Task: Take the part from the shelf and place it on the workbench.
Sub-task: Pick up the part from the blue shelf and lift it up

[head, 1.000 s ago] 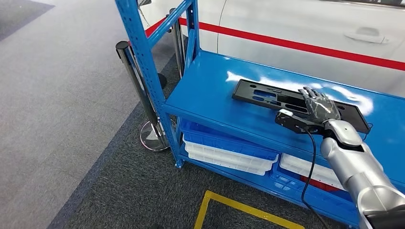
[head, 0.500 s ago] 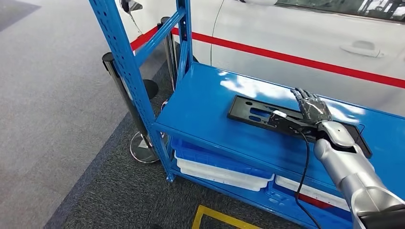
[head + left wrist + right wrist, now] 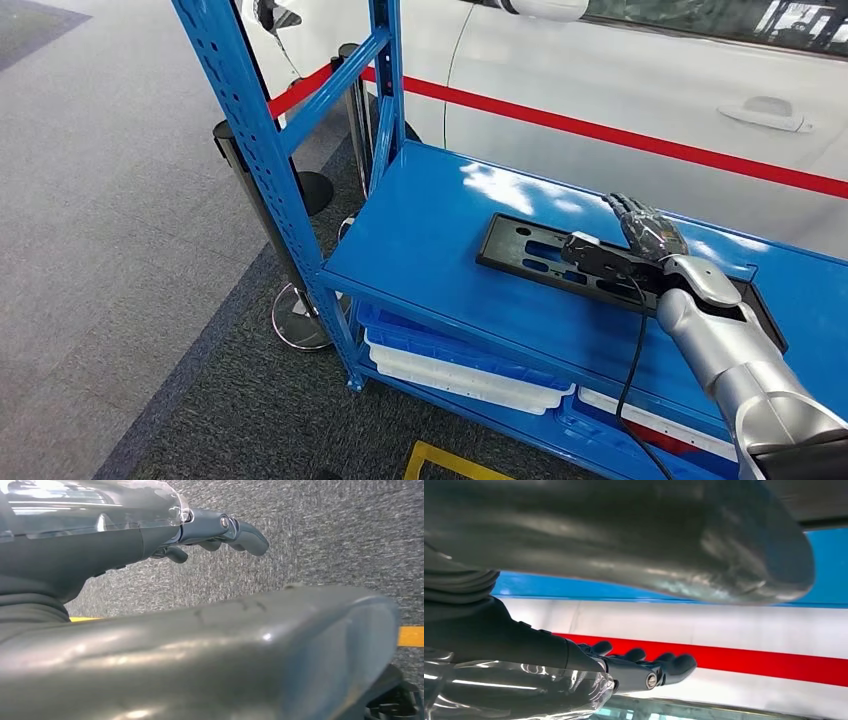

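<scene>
A flat black part (image 3: 530, 250) with several cut-outs lies on the top level of the blue shelf (image 3: 430, 215). My right hand (image 3: 648, 228) stretches out flat over the right half of the part, its fingers reaching past the part's far edge. In the right wrist view the right hand (image 3: 644, 667) has straight, spread fingers with nothing between them and the thumb (image 3: 634, 545). I cannot tell whether the palm touches the part. My left hand (image 3: 220, 530) hangs over grey carpet with its fingers stretched out and holds nothing.
A white car behind a red barrier belt stands right behind the shelf. Blue shelf uprights (image 3: 245, 130) rise at the left, with a black stanchion (image 3: 250, 190) beside them. White and blue trays (image 3: 460, 365) sit on the lower level. Yellow floor tape (image 3: 440, 462) runs in front.
The whole view has shifted, so the camera moved. My right hand has come down a little toward the part. The part lies where it was on the shelf.
</scene>
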Controlling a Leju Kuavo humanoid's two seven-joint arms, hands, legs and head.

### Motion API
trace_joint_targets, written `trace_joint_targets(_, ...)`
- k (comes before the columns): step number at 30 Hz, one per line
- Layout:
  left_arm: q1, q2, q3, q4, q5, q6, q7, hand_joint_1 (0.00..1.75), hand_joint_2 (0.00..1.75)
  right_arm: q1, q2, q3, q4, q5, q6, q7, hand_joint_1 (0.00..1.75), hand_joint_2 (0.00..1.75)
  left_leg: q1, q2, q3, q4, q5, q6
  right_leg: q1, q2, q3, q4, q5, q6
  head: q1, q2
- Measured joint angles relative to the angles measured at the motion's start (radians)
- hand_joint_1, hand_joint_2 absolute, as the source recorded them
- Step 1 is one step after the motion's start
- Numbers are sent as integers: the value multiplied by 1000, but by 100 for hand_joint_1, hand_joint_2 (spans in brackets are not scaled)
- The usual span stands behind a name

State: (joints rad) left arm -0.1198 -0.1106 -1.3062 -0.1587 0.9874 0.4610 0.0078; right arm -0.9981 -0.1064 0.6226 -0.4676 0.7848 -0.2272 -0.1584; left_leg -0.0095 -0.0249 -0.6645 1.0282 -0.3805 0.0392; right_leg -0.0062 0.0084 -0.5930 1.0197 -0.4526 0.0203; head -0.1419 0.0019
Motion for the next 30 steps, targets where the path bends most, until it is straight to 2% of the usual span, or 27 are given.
trace_joint_targets(4,-2,0,-2,0,-1,11,7,0,0,18,1,0,6,2,6,-8,0,0,1,0,4,-5,3,-7,2,1,1,0,-1,-7,0,0)
trace_joint_targets(9,-2,0,-5,0,-1,22,10,0,0,25,3,8,26,6,49,8,0,0,3,1,5,-6,4,-11,2,1,0,1,-1,-8,0,0)
trace_joint_targets(30,-13,2,-44,0,-18,10,8,0,0,38,-13,17,47,-15,64,29,0,0,1,0,4,-6,3,-11,0,1,1,0,-1,-7,0,0)
